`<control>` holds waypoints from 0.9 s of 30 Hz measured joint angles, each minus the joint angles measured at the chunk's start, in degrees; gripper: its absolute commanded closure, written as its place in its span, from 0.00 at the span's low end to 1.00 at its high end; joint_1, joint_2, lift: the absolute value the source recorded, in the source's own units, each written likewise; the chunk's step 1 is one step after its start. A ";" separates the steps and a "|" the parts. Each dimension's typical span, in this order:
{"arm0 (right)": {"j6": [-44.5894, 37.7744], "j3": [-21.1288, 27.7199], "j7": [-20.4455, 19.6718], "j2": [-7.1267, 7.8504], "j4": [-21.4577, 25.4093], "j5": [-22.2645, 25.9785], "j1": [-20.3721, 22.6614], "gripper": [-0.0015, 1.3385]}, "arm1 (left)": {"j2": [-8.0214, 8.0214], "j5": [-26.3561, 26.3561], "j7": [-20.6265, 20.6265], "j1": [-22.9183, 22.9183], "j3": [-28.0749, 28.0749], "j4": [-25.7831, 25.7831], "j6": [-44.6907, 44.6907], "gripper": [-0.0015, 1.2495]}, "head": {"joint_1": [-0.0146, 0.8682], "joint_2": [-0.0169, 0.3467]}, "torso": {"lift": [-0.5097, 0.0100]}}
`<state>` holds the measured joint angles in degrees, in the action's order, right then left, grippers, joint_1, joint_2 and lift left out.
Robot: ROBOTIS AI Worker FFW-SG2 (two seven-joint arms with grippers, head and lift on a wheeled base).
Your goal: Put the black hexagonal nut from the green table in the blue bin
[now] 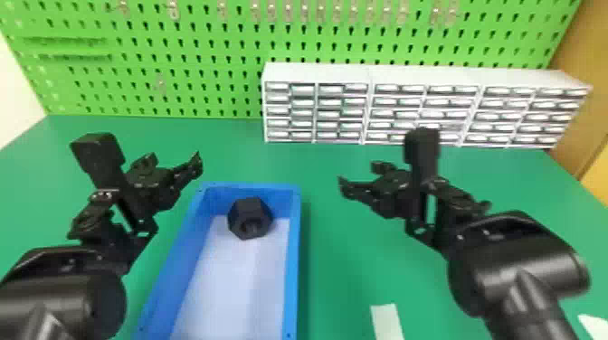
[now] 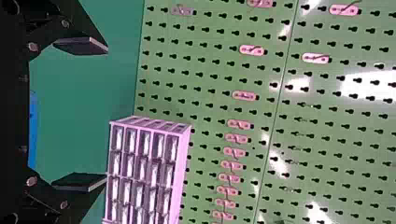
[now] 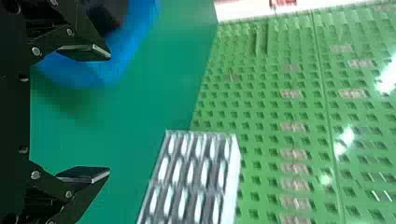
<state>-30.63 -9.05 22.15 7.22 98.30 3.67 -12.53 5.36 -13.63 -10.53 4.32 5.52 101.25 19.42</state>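
Tabletop in plain green point(image 1: 344, 271) spreads under everything, with a bright green metal pegboard point(image 1: 203, 40) rising behind and a long white cabinet of small clear drawers point(image 1: 425, 77) in front of it. Here's the long, open blue plastic bin point(image 1: 294, 253), pale-bottomed, between the arms. On its left side hangs the black left gripper point(image 2: 107, 113), flat fingers spread wide with nothing between them; over to the right, the matching black right gripper point(image 3: 110, 114) is spread and empty too. And there's the chunky black hexagonal nut point(image 1: 249, 219), inside the bin at its far end (job looks done, I'd say!). So what could spoil it? A low swing from either gripper on the way out could catch the rim and shove the bin, sending the nut rolling. A needless second grab could knock it back over the wall.
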 measured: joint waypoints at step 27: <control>9.78 26.89 -1.70 -5.06 7.30 0.79 10.82 0.30 | 0.00 0.27 0.34 -0.81 1.27 0.00 0.00 0.24 | 0.77 0.14 | 0.79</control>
<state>-20.84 17.84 20.45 2.16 105.60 4.46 -1.71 5.36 -13.36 -10.19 3.51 6.78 101.25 19.42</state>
